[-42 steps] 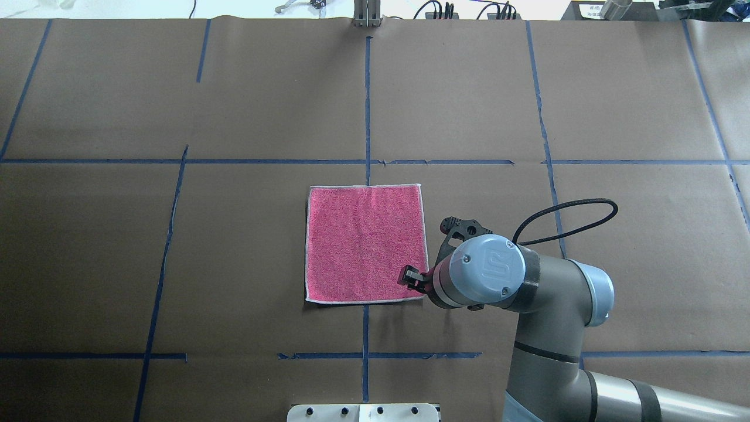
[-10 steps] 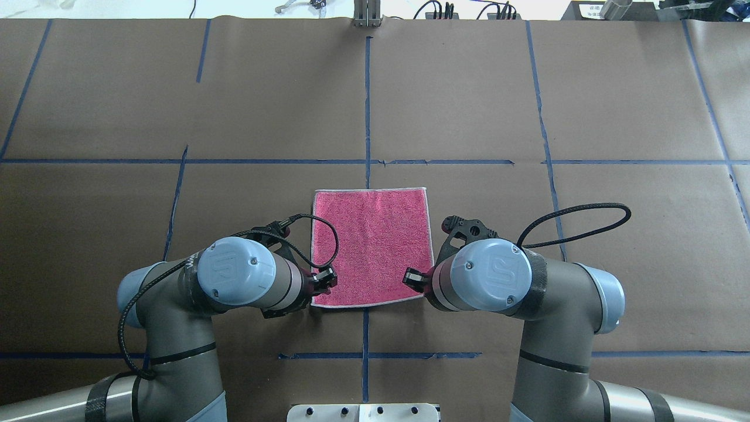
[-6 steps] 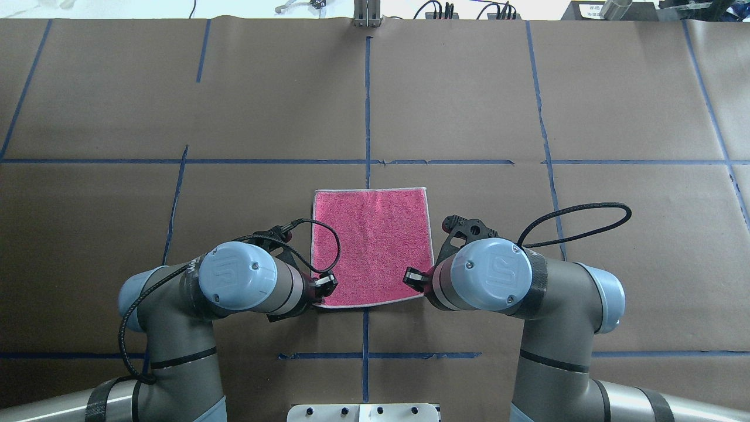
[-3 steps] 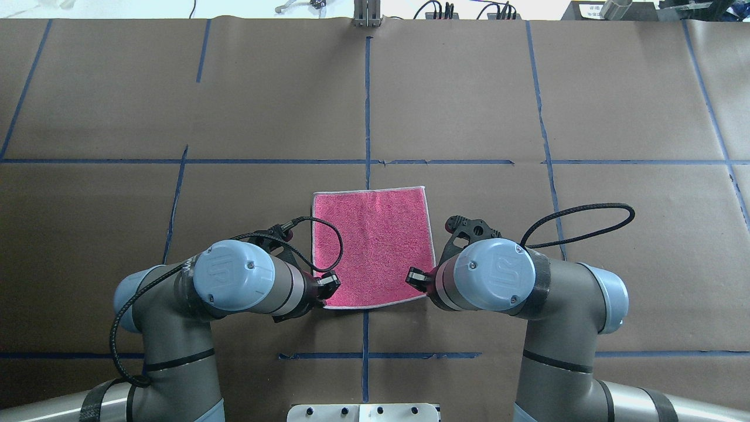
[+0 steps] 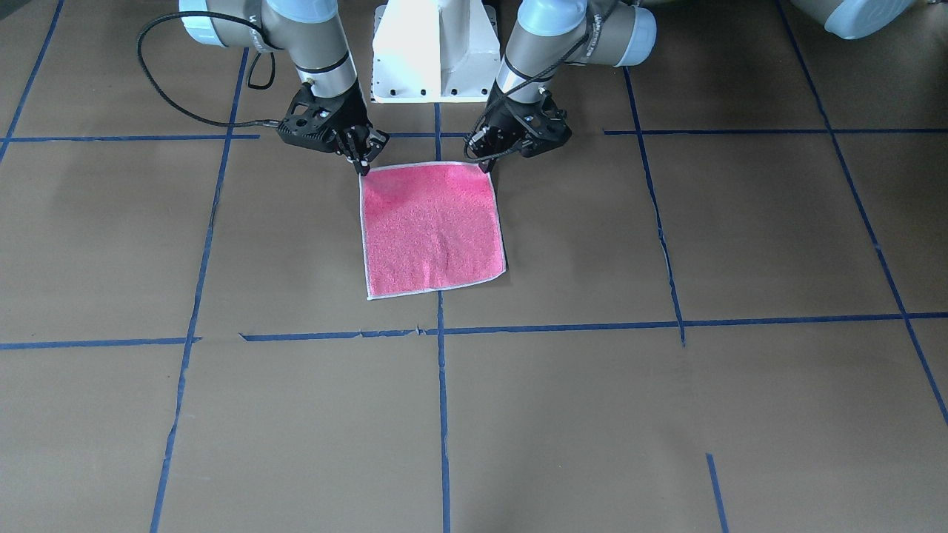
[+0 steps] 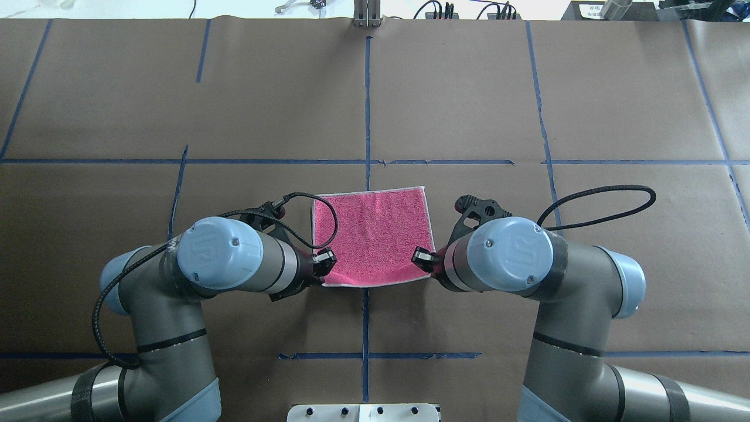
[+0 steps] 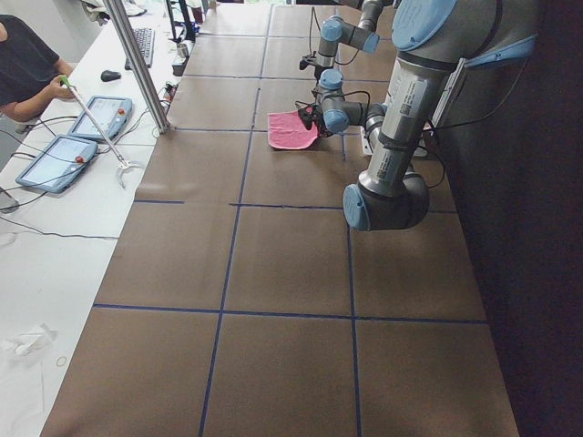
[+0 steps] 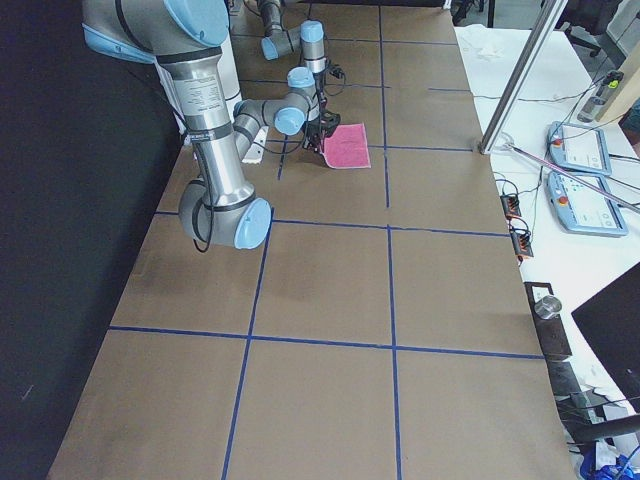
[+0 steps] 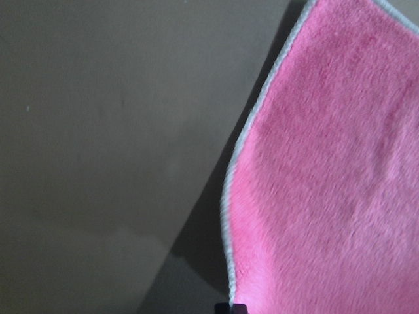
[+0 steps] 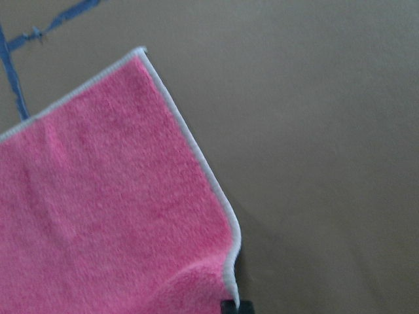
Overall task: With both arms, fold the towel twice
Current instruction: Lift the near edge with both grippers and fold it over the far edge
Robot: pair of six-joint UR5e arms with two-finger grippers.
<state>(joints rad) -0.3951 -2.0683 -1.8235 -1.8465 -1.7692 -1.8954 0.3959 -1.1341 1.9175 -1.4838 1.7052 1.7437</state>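
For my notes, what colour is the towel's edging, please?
The edging is white, clearest in the right wrist view.

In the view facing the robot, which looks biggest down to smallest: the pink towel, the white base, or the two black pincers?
Largest to smallest:
1. towel
2. white base, partly cut off
3. left pincer and right pincer: they look alike, so no ranking.

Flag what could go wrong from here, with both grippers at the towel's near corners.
1. The left gripper and right gripper each appear to pinch only the very tip of a corner of the towel; a corner may slip out as the edge is carried over.
2. Its far edge lies loose on the brown paper with nothing pinning it, so the cloth could drag along instead of folding.
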